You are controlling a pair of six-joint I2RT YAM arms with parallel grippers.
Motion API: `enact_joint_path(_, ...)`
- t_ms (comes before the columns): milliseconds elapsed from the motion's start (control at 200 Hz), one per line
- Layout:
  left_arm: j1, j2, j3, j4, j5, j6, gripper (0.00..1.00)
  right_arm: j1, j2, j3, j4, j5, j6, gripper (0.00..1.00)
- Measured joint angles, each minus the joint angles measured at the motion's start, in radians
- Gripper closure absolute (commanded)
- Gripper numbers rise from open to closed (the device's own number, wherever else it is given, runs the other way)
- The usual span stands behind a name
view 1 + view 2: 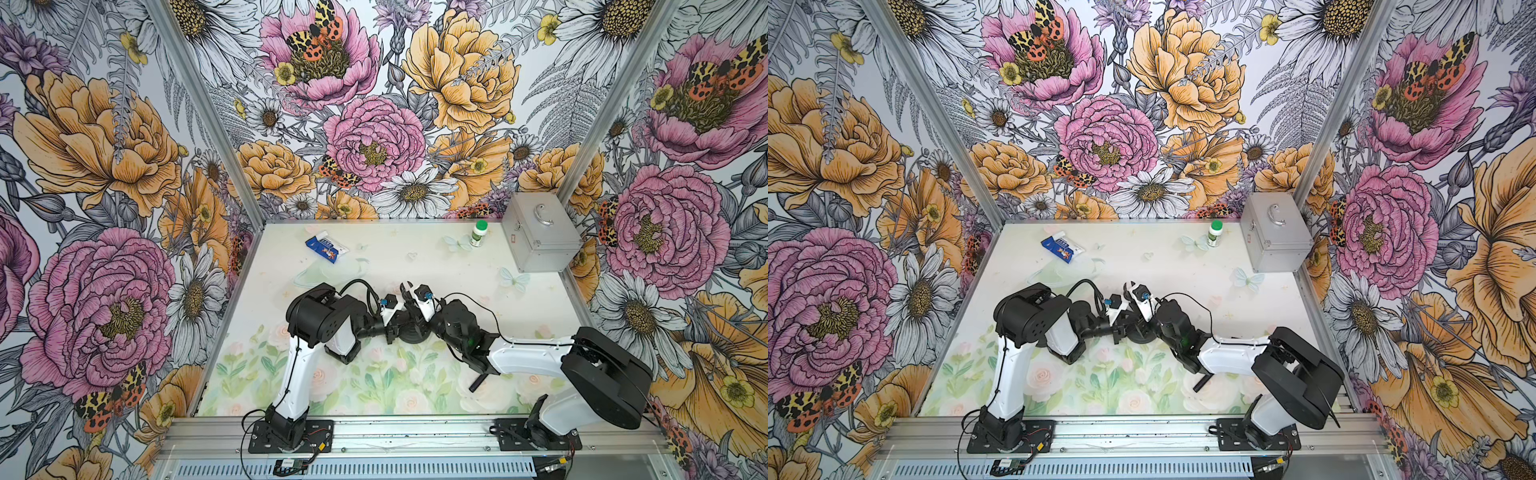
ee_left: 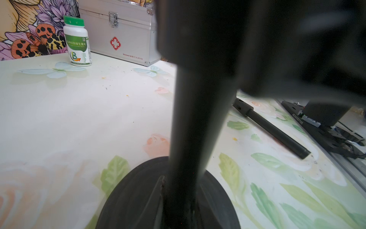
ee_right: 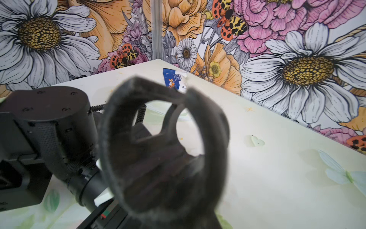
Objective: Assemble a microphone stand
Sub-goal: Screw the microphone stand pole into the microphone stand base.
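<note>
Black C-shaped plastic mic clip [image 3: 158,170], pinched in right gripper [image 1: 412,308] with jaws closed, sits atop black upright metal pole [image 2: 195,119], likely for threading on; left gripper [image 1: 391,330] clamps pole steady on round black base [image 2: 136,196], spare black rod [image 2: 275,130] at base's 4 o'clock.

One bottle [image 1: 479,233], one case [image 1: 540,239], one packet [image 1: 326,249], one rod [image 1: 482,380]

Left wrist cam is mostly a blurry black pole [image 2: 190,128], with the round base [image 2: 134,198] cut off at the frame edge. The mic clip [image 3: 164,150] is a fuzzy blob too. The loose rod [image 1: 478,382] half hides under the right arm [image 1: 528,353].
</note>
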Motion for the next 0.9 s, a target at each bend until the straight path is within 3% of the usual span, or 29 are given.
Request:
enact_joint_path(95, -0.005, 0.0, 0.002, -0.001, -0.016, 0.014, 0.81, -0.109, -0.002, 0.0, -0.008, -0.232, -0.047, 0.63)
enact_joint_path(220, -0.006, 0.0, 0.003, 0.0, -0.019, 0.024, 0.82, -0.244, -0.001, 0.007, -0.071, -0.515, -0.099, 0.61)
enact_joint_path(490, -0.009, 0.0, 0.003, -0.001, -0.019, 0.034, 0.83, -0.354, 0.113, 0.196, -0.249, -0.898, -0.179, 0.59)
enact_joint_path(535, -0.011, 0.0, 0.003, -0.001, -0.019, 0.036, 0.83, -0.358, 0.127, 0.219, -0.268, -0.934, -0.186, 0.62)
enact_joint_path(635, -0.011, 0.0, 0.003, -0.001, -0.019, 0.04, 0.83, -0.36, 0.149, 0.26, -0.308, -0.993, -0.208, 0.8)
enact_joint_path(756, -0.011, 0.001, 0.003, -0.001, -0.019, 0.04, 0.81, -0.365, 0.149, 0.265, -0.319, -0.996, -0.251, 0.93)
enact_joint_path(836, -0.011, 0.001, 0.003, -0.001, -0.019, 0.04, 0.79, -0.356, 0.134, 0.241, -0.296, -0.959, -0.244, 0.95)
enact_joint_path(901, -0.009, 0.002, 0.003, -0.001, -0.019, 0.04, 0.79, -0.331, 0.087, 0.16, -0.203, -0.857, -0.201, 1.0)
